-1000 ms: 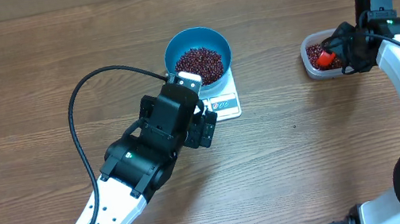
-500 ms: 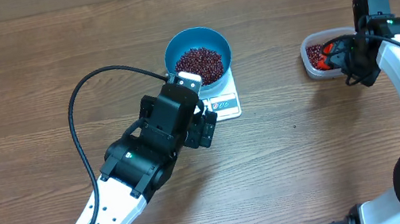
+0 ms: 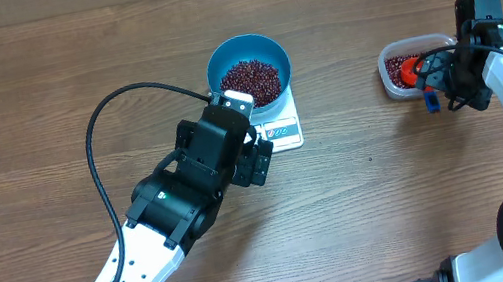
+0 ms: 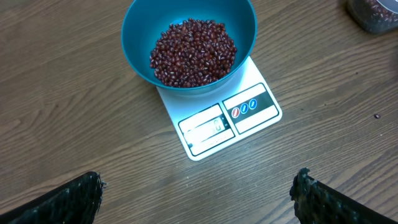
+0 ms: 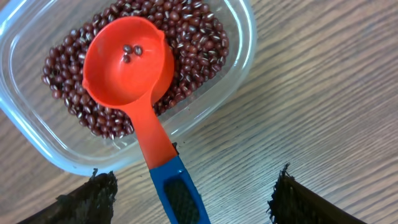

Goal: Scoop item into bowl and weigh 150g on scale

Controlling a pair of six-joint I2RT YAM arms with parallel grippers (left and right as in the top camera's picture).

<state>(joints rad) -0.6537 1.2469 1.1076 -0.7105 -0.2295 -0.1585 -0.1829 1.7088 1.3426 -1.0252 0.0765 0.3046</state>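
Beans (image 4: 193,53) fill the bowl (image 4: 135,28) on the scale (image 4: 205,134), whose display end points at the wide-open left gripper (image 4: 199,193). Well right of the scale, a clear tub (image 5: 244,37) holds an orange scoop (image 5: 127,62). Its handle lies between the right gripper (image 5: 193,183)'s spread fingers, seemingly untouched.

Teal bowl (image 4: 188,37) of beans (image 4: 193,51) sits on the scale (image 4: 219,121) — fingers (image 4: 74,199) spread wide.

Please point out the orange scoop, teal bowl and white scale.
Orange plastic scoop (image 5: 119,73), right wrist view, its cup.
Round teal bowl (image 4: 138,30), left wrist view, inner wall.
Flat white scale (image 4: 205,127), left wrist view, display panel.
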